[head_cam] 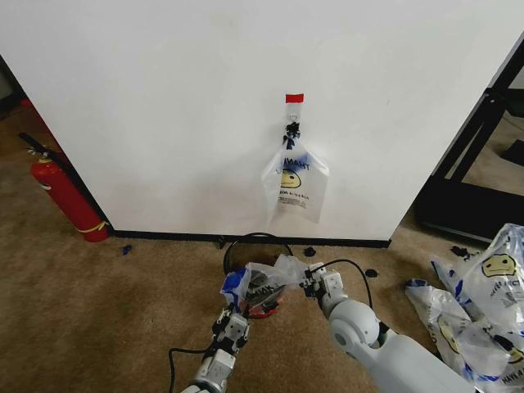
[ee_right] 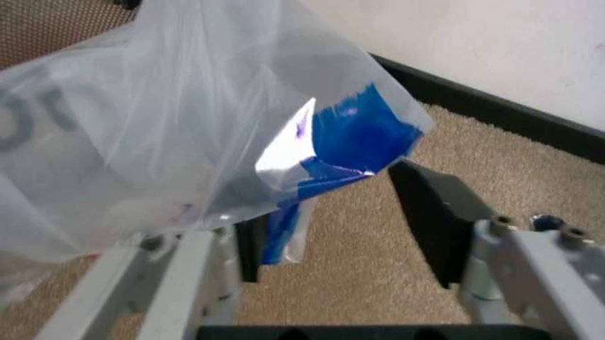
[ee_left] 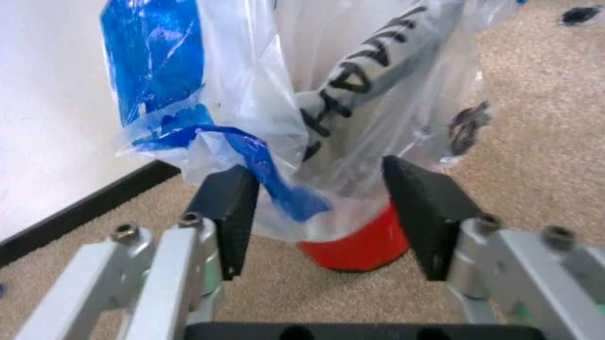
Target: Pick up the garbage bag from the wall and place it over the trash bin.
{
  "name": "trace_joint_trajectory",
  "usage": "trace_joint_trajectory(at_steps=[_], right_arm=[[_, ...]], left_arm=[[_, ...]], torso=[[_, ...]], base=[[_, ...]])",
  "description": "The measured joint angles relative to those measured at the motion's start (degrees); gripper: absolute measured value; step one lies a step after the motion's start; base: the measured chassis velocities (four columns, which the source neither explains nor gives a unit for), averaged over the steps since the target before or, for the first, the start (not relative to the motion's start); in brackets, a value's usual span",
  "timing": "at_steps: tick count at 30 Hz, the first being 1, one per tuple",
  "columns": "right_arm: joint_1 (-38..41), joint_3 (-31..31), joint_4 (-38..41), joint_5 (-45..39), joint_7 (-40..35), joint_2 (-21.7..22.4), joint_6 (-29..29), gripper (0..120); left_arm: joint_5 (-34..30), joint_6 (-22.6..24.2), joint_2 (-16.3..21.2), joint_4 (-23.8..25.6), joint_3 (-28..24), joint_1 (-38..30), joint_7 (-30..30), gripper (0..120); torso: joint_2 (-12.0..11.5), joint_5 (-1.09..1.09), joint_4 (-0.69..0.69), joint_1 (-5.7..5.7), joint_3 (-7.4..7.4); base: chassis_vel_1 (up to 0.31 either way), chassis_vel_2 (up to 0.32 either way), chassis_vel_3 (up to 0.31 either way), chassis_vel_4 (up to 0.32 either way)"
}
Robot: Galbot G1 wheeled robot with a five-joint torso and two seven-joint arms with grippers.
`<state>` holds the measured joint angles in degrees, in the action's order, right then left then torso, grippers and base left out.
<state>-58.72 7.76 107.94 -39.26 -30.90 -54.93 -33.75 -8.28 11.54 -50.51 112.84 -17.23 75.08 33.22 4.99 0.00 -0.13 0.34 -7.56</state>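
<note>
Both hands work at the trash bin (head_cam: 255,246), which stands on the carpet close to the black strip at the foot of the wall (head_cam: 164,106). Left hand (head_cam: 236,315) is at the near side of the bin; in its wrist view the two dark pads stand apart, with a fold of the garbage bag (head_cam: 270,278) hanging between them, so it looks open and not gripping. Right hand (head_cam: 315,280) is at the bag's right side, and its jaws also stand apart, with a blue-printed corner of plastic just in front of them (whether one pad touches the film, I cannot tell). The garbage bag lies draped over the top of the bin, and the red base shows through below it.

I judge that the bag is very light, soft and crinkly, and somewhat slippery. It will fold and slide instead of holding its form, so a good place to take it is the rim of its mouth or a handle, where the film is gathered. A second like bag (head_cam: 295,182) hangs flat on the wall's hook.
</note>
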Motion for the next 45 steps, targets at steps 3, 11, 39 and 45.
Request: trace_joint_trajectory(at_steps=[3, 11, 39, 45], right_arm=[[-0.97, -0.57, 1.43, 0.34, 0.25, 0.88, -0.02, 58], [-4.85, -3.36, 4.82, 1.54, 1.64, 3.47, 0.31, 86], [-16.69, -13.84, 3.33, 3.26, 26.00, 10.50, 19.22, 100], [-16.41, -14.89, -3.36, 1.69, 34.68, 10.91, 30.43, 100]], left_arm=[[0.30, -0.33, 0.35, 0.85, 0.26, 0.72, -0.03, 65], [0.68, -1.57, 1.59, 3.36, 2.64, 3.02, -0.45, 93], [1.17, -8.53, 0.52, 14.53, 19.36, 17.98, -4.19, 100], [1.21, -8.80, -0.15, 15.20, 20.73, 19.05, -4.77, 100]], torso=[[0.00, 0.00, 0.00, 0.00, 0.00], [0.00, 0.00, 0.00, 0.00, 0.00], [0.00, 0.00, 0.00, 0.00, 0.00], [0.00, 0.01, 0.00, 0.00, 0.00]], base=[[0.000, 0.000, 0.000, 0.000], [0.000, 0.000, 0.000, 0.000], [0.000, 0.000, 0.000, 0.000], [0.000, 0.000, 0.000, 0.000]])
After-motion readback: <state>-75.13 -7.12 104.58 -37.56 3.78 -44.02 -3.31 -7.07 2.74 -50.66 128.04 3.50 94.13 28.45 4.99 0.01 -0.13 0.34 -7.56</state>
